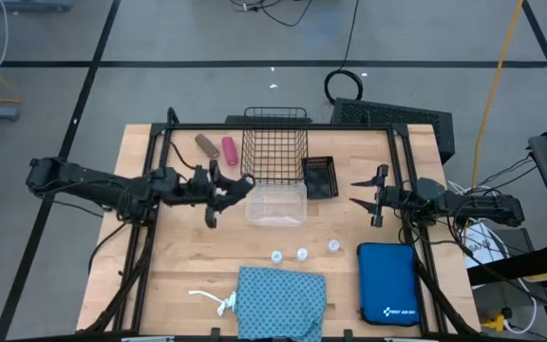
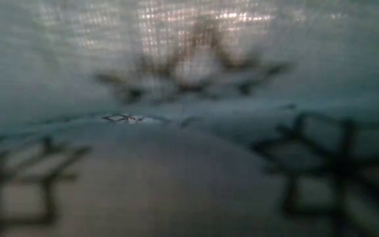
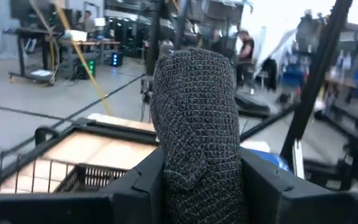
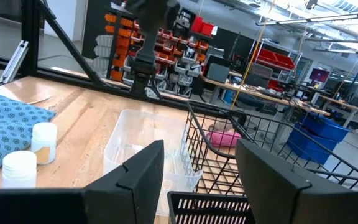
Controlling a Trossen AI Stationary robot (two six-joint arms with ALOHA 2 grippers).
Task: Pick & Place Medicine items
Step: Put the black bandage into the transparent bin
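Beyond my wooden table [image 1: 160, 256] the floor [image 1: 160, 85] is grey concrete crossed by dark tape lines, with a black cable coil [image 1: 347, 84] lying just past the far edge. Past my claw I see a lit workshop: red and orange parts bins [image 4: 185, 37], a blue barrel [image 4: 319, 140], workbenches [image 3: 73, 43] and a person [image 3: 246, 46] standing far off.

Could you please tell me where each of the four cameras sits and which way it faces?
High: overhead, straight down; both arms, left gripper, right gripper.
Low: table level, blocked by teal cloth.
Left wrist: raised, faces the room; a dark mesh-textured bandage roll in its grip fills the middle.
Right wrist: over the table; own fingers open.
Shared: clear bin, wire basket.
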